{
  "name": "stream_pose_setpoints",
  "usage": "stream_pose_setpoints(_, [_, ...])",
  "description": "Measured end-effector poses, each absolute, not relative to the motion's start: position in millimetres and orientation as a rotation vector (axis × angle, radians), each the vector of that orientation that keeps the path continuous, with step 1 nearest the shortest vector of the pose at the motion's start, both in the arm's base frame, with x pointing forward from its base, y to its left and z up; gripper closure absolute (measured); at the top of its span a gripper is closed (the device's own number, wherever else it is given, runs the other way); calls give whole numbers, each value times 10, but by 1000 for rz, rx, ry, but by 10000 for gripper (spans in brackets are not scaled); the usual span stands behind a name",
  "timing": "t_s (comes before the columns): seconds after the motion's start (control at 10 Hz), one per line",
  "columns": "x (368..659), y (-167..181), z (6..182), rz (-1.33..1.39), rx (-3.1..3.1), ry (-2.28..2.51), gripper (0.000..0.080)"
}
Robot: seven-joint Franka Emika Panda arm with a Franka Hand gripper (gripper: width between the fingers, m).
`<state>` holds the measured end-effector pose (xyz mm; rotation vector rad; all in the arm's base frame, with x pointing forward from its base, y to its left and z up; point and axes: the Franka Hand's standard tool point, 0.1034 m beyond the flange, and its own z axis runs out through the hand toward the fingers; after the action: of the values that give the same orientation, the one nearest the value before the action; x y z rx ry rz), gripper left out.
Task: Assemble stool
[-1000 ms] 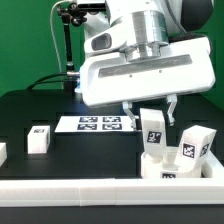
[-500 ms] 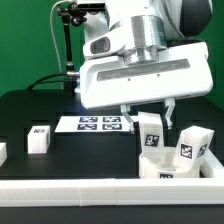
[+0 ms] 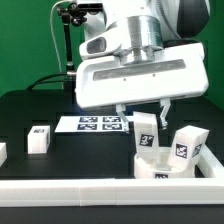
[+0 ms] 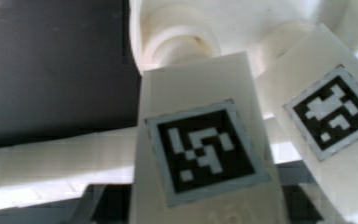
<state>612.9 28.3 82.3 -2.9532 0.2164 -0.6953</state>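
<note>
**Exterior view:** the gripper (image 3: 145,112) is pinched on a leg (image 3: 147,130), with the jaws pressed against its two sides. The leg is held pretty much upright, tag facing the camera, and its lower end is down at the seat (image 3: 150,168). The seat is parked near the front, on the exterior view's right. The upright hold is presumably so the bottom end can be fed straight into a socket. Whether it's actually bottomed out there can't be told, since the joint is hidden by the seat's rim.

A second leg (image 3: 187,143) is already stood in the seat just beside the held one, leaning a little. So some care will likely be needed to keep the two from being knocked together.

A spare leg (image 3: 38,139) is left lying well apart on the exterior view's left of the black table (image 3: 40,105). It's probably kept out of the way until it's wanted. The marker board (image 3: 100,123) is seen flat on the table, farther back.

**Wrist view:** the frame is mostly filled by the held leg (image 4: 202,140), tag square-on. The second leg (image 4: 327,100) is right next to it, and the rounded white seat (image 4: 176,45) is seen beyond them. The fingertips can just be made out at the bottom, on either side of the held leg, and the socket is blocked by the leg.
</note>
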Motion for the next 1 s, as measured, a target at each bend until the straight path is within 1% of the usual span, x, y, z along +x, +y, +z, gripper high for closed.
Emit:
stream_pose_setpoints(0.8, [6130,224,798,-757,-2948,235,472])
stream_pose_setpoints(1.0, [6110,153,801,-836,-2929,282,472])
